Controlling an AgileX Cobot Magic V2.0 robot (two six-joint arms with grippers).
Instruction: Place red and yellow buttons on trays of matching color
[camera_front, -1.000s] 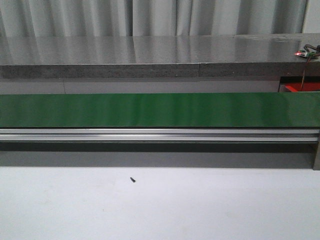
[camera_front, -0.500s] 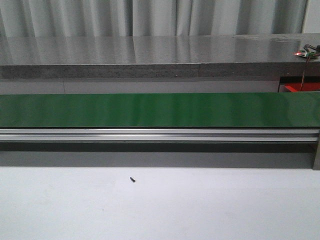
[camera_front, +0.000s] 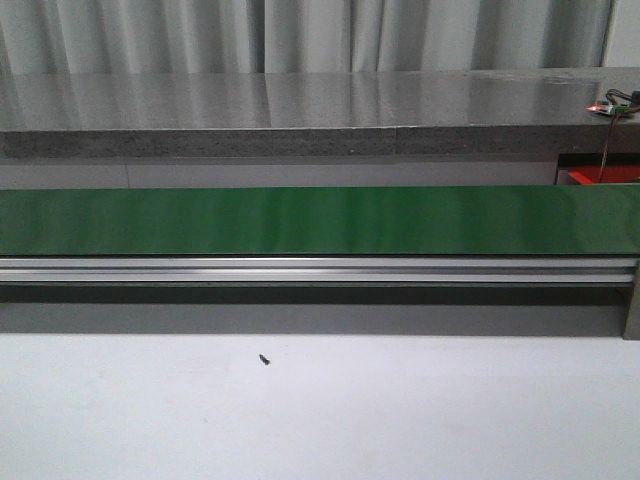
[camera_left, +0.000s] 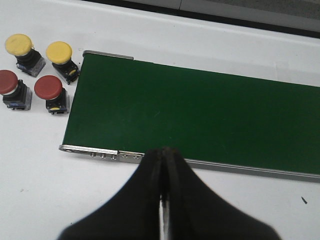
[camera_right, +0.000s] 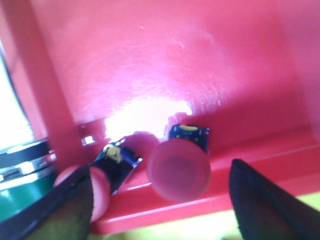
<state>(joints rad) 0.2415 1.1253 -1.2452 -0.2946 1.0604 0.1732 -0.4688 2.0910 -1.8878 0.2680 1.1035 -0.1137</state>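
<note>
Two red buttons (camera_right: 179, 170) already lie inside the red tray (camera_right: 150, 75), one partly hidden at the edge of the right wrist view. Four more wait on the table (camera_left: 30, 170) beside the green belt (camera_left: 200, 120): two yellow buttons (camera_left: 59, 52) and two red ones (camera_left: 48, 88). Only the edge of a yellow tray shows. The left gripper (camera_left: 164, 165) has its jaws pressed together, holding nothing; the right gripper (camera_right: 160, 200) hangs over the tray, jaws spread wide and empty.

Front: low, facing across green belt (camera_front: 320, 220) | Left wrist: high above belt, shared | Right wrist: close inside red tray (camera_right: 150, 55)
</note>
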